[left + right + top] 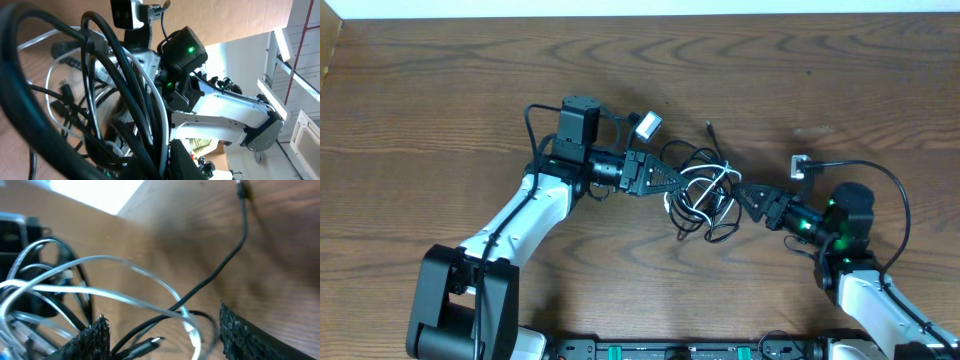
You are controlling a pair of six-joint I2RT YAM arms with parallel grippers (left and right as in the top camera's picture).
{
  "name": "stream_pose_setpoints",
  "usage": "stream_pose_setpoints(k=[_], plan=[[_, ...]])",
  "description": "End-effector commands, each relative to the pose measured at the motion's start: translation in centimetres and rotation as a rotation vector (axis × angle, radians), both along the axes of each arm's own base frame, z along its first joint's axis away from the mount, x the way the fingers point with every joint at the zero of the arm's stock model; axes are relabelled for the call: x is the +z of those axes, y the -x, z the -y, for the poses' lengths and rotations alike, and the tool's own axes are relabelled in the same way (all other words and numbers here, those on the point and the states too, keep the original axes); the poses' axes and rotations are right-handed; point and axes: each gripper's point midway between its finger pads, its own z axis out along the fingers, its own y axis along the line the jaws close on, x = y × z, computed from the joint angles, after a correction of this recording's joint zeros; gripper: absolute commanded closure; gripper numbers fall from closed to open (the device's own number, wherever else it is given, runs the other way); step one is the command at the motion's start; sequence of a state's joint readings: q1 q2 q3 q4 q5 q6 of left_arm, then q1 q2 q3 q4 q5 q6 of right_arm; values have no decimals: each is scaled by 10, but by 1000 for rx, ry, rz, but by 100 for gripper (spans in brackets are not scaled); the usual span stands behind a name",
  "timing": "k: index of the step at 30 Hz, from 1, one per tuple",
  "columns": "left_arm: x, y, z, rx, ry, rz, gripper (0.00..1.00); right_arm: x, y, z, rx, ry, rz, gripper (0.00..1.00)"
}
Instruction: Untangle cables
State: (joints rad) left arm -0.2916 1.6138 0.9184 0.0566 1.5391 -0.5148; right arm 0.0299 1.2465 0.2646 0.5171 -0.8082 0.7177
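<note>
**Black and white cables [705, 190] knotted at the middle of the tabletop [470, 90]**

The cables form a loose knot of thin black and white loops lying over one another. One black strand strays toward 12 o'clock and ends in a small plug [709, 127]. The left end effector [668, 180] reaches in from 9 o'clock, clamped tight on the knot's edge. The right end effector [742, 195], at 3 o'clock, stands wide apart. In its wrist view, strands pass loosely between its fingers [92, 340], pinched by neither.
</note>
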Motion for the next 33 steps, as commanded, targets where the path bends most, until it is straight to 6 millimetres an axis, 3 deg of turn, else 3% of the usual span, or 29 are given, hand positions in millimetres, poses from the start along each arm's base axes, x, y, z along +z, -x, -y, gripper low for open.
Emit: stream_pose_setpoints(k=[1, 5, 15, 17, 23, 25, 28, 31, 33], plan=[[16, 5, 0, -25, 21, -12, 92, -12, -17, 16, -134, 115, 21, 32], [17, 5, 0, -23, 11, -52, 92, -10, -20, 15, -149, 130, 38, 32], [17, 25, 18, -97, 0, -86, 93, -13, -19, 4, -149, 164, 45, 47], [17, 27, 20, -104, -5, -100, 92, -14, -20, 5, -159, 171, 46, 44], [18, 21, 17, -84, -17, -150, 92, -15, -18, 4, -91, 270, 142, 24], [21, 15, 14, -65, -18, -167, 92, -18, -15, 2, -62, 299, 160, 23], [26, 8, 12, -49, -23, -201, 92, -19, -14, 3, -60, 303, 157, 32], [28, 7, 12, -48, -29, -230, 92, -22, -20, 12, -118, 340, 152, 65], [28, 8, 12, -48, -29, -230, 92, -21, -23, 15, -134, 347, 158, 73]])
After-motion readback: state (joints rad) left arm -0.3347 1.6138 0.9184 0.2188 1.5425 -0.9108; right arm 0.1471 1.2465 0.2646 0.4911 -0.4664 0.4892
